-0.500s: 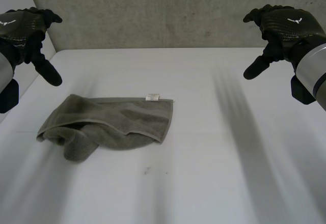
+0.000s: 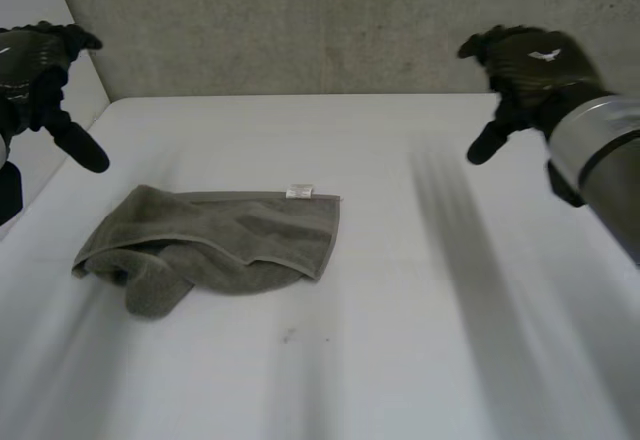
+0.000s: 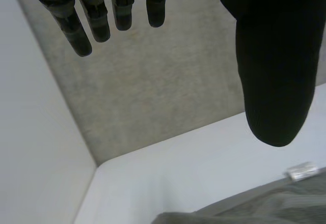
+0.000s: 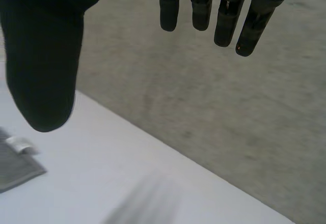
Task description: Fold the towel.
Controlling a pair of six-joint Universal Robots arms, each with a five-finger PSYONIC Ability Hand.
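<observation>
towel (image 2: 215, 245) lies crumpled and half-doubled on the left part of the white table (image 2: 420, 340). judged soft, light and limp (it will sag when lifted). best taken at the far corners, near the tag (image 2: 298, 191). left hand (image 2: 28, 68) hangs above and beyond its left end, right hand (image 2: 535, 65) well apart to the right. both have straight fingers, hold nothing and are clear of the cloth.

A matte white table (image 2: 420, 340) stretches away from me to a rough grey concrete wall (image 2: 300, 30) on the far side. On my left, a smooth white wall panel (image 3: 30, 132) meets the concrete at the table's far left corner. The light is soft and even.
</observation>
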